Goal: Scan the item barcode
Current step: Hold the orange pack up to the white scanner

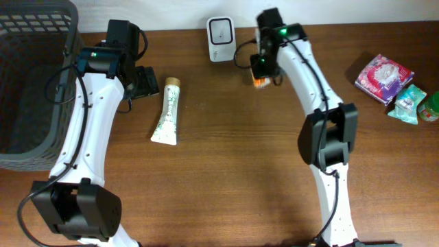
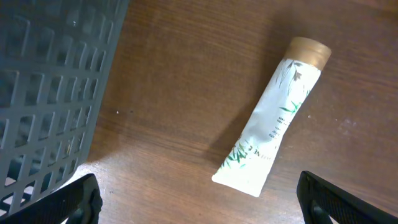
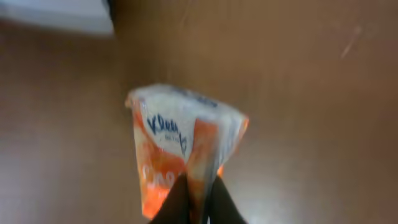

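Right fingers (image 3: 176,204) pressed together, pinching fold of orange-white tissue packet (image 3: 177,140), just beside white scanner (image 1: 220,30) at counter (image 1: 226,171) far edge. Packet judged light, soft, crushable, film slippery; best gripped at sealed seam. Left fingers (image 2: 74,202) spread wide, empty, above tube (image 2: 273,118).

Glossy crinkled plastic packet (image 3: 186,143), matt wood-grain table (image 1: 226,137) — dark plastic lattice basket (image 2: 50,93)

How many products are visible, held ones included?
5: tube beside the left arm; orange packet in the right gripper; pink packet, teal packet, green item far right. The basket may hide more.
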